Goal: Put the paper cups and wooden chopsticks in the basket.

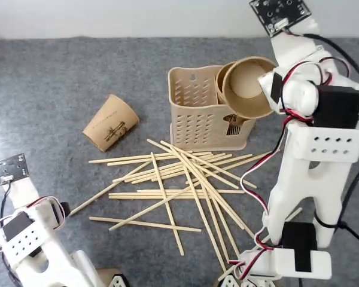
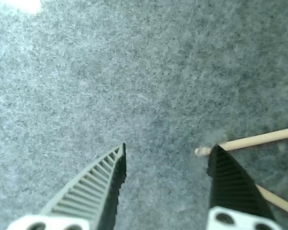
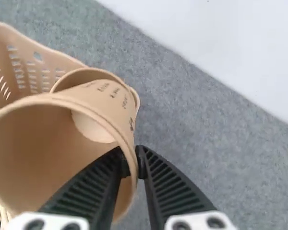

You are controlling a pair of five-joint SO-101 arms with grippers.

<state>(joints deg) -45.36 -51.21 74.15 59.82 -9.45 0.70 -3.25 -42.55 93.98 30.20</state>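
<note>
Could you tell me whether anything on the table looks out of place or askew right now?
Yes: one paper cup lies tipped on its side left of the basket, and the wooden chopsticks lie scattered in a crisscross heap in front of it.

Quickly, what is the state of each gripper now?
Left gripper: open, holding nothing.
Right gripper: closed on the rim of a paper cup.

White arms (image 1: 323,143), black ribbed fingers (image 2: 230,184) (red wiring (image 1: 293,75))

Left end effector (image 2: 169,148) spread; right end effector (image 3: 130,150) clamped.
</note>
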